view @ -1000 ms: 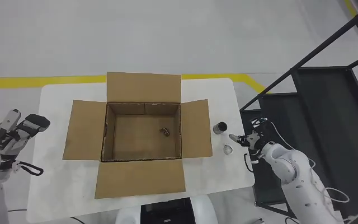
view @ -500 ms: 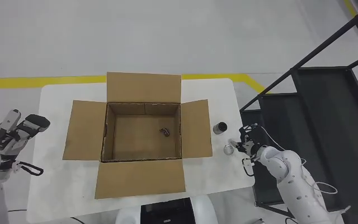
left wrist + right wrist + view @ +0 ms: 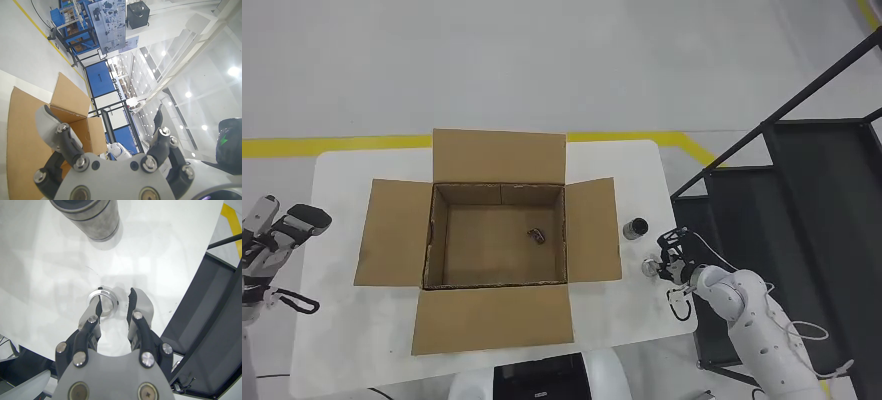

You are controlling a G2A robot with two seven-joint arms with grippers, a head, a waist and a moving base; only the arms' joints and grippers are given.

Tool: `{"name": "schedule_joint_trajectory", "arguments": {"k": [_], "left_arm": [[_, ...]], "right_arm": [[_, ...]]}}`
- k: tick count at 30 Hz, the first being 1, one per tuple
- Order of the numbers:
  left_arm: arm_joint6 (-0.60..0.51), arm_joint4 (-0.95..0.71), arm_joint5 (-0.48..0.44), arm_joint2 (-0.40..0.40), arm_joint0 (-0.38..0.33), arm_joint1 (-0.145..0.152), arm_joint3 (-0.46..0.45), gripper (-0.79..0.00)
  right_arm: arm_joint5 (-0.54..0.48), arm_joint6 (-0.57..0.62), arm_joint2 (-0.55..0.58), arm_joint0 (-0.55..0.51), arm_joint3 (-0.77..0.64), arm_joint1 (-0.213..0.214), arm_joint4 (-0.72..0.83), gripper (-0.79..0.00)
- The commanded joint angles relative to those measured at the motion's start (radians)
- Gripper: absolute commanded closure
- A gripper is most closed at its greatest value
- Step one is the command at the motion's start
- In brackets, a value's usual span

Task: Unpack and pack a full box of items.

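Box point(image 3: 482, 255) stood open on table point(image 3: 642, 170), nearly bare: one small dark item point(image 3: 537, 236) lay inside, well apart from both pincers. Right pincer point(image 3: 114, 296) was open, one finger seemingly inside metal ring point(image 3: 103, 293), other finger outside, ring wall between them, not clamped. Dark metal cylinder point(image 3: 94, 219) stood upright just ahead of its fingertips. Left pincer point(image 3: 102, 111) hung open, holding nothing, box ahead of it. Judgement: unpacking almost finished, or packing barely begun; could not tell which
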Motion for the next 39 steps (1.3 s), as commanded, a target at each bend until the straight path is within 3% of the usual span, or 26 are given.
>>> {"name": "schedule_joint_trajectory", "arguments": {"k": [1,7,11,14,15,17,23,28,39], "left_arm": [[0.000,0.000,0.000,0.000,0.000,0.000,0.000,-0.785],[0.000,0.000,0.000,0.000,0.000,0.000,0.000,-0.785],[0.000,0.000,0.000,0.000,0.000,0.000,0.000,-0.785],[0.000,0.000,0.000,0.000,0.000,0.000,0.000,-0.785],[0.000,0.000,0.000,0.000,0.000,0.000,0.000,-0.785],[0.000,0.000,0.000,0.000,0.000,0.000,0.000,-0.785],[0.000,0.000,0.000,0.000,0.000,0.000,0.000,-0.785],[0.000,0.000,0.000,0.000,0.000,0.000,0.000,-0.785],[0.000,0.000,0.000,0.000,0.000,0.000,0.000,-0.785]], "right_arm": [[0.005,0.002,-0.002,0.002,0.006,0.000,-0.004,-0.326],[0.006,-0.001,-0.004,0.000,0.015,0.002,-0.002,-0.308],[0.002,0.001,-0.007,-0.002,0.015,0.003,-0.001,-0.256],[0.002,0.001,-0.010,-0.002,0.017,0.004,0.002,-0.157],[0.001,0.002,-0.012,-0.002,0.018,0.004,0.002,-0.077],[0.000,0.001,-0.014,-0.001,0.019,0.004,0.004,0.000],[-0.013,-0.016,-0.004,-0.010,0.003,0.006,0.027,0.000],[-0.086,-0.058,0.079,-0.064,-0.071,0.018,0.123,0.000],[-0.268,-0.213,0.328,-0.284,-0.437,0.035,0.310,0.000]]}}
